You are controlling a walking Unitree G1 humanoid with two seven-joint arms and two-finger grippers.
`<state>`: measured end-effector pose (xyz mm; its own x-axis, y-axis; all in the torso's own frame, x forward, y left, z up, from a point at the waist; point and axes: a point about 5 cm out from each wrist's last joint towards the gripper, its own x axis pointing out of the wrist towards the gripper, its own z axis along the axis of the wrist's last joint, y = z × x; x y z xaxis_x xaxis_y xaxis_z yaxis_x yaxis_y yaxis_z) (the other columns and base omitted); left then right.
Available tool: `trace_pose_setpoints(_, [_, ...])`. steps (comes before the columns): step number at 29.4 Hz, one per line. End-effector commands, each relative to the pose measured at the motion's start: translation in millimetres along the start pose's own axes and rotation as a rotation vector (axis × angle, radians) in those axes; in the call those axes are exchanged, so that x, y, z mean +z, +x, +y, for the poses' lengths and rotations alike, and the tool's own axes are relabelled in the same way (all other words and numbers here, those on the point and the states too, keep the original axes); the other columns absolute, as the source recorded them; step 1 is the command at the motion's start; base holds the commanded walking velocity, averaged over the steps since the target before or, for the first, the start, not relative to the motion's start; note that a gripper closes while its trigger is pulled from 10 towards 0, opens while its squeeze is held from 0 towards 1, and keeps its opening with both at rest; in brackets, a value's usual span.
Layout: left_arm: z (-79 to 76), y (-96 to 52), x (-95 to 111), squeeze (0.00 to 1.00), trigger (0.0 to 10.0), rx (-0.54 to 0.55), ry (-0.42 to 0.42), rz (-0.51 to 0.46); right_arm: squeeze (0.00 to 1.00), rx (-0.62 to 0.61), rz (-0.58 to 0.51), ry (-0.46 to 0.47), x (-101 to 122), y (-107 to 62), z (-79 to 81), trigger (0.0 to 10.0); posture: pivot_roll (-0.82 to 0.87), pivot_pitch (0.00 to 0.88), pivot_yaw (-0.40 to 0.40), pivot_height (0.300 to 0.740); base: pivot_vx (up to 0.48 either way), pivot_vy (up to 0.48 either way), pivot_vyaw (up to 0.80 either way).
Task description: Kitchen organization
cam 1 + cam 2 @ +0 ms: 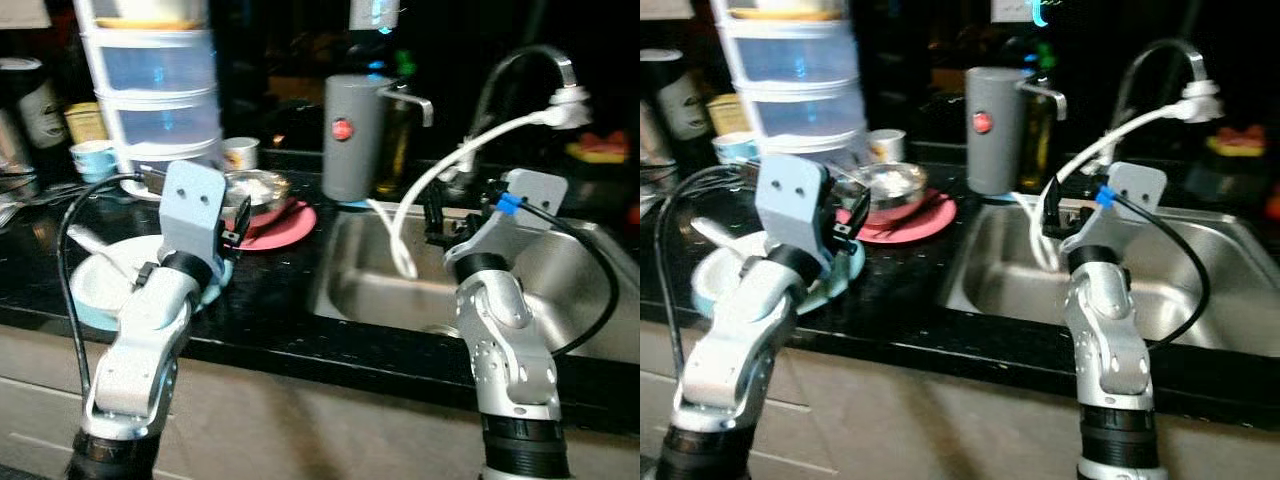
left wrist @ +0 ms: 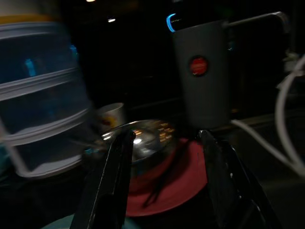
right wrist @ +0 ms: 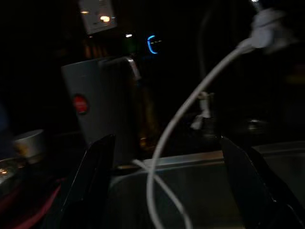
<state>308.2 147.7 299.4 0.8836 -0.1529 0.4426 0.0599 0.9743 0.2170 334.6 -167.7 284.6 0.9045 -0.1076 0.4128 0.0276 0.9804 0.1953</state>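
A steel bowl [image 1: 258,188] rests on a red plate [image 1: 290,228] on the black counter. My left gripper [image 1: 235,215] hovers open just in front of them, its fingers [image 2: 119,162] spread with nothing between. Under my left forearm a white bowl [image 1: 105,275] with a spoon [image 1: 95,245] sits on a light blue plate. My right gripper [image 1: 432,215] is open over the near left part of the steel sink [image 1: 380,285], pointing towards a grey dispenser [image 1: 355,135] with a red button.
A faucet [image 1: 520,65] with a white hose [image 1: 440,165] hangs into the sink close to my right gripper. Stacked clear plastic containers [image 1: 160,90], a small cup [image 1: 240,152] and a light blue cup [image 1: 92,158] stand at the back left.
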Motion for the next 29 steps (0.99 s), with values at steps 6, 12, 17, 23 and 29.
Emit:
trace_pose_setpoints(6, [4.2,1.0,-2,0.0,10.0,0.013,-0.006,0.005,0.0,0.01,0.002,0.005,0,-1.3,4.0,10.0,0.07,0.071,-0.029,0.74,0.0,0.0,0.0])
trace_pose_setpoints(12, [5.7,0.6,-5,0.0,10.0,0.005,-0.072,0.048,0.0,0.012,0.001,0.007,0,-0.9,4.1,10.0,0.07,0.07,-0.03,0.74,0.0,0.0,0.0])
trace_pose_setpoints(17, [8.5,1.6,-18,0.0,10.0,-0.069,-0.056,0.197,0.0,0.026,0.002,0.003,0,-0.2,5.0,10.0,0.08,0.072,-0.036,0.74,0.0,0.0,0.0])
trace_pose_setpoints(23, [15.6,-0.4,-10,0.0,10.0,-0.149,0.046,0.2,0.0,0.047,0.005,-0.007,1,0.1,5.9,10.0,0.08,0.075,-0.036,0.74,0.0,0.0,0.0])
trace_pose_setpoints(29, [61.1,-13.8,4,0.0,10.0,-0.157,0.255,0.282,0.0,0.11,0.01,-0.024,0,0.0,11.6,10.0,0.12,0.087,-0.039,0.74,0.0,0.0,0.0])
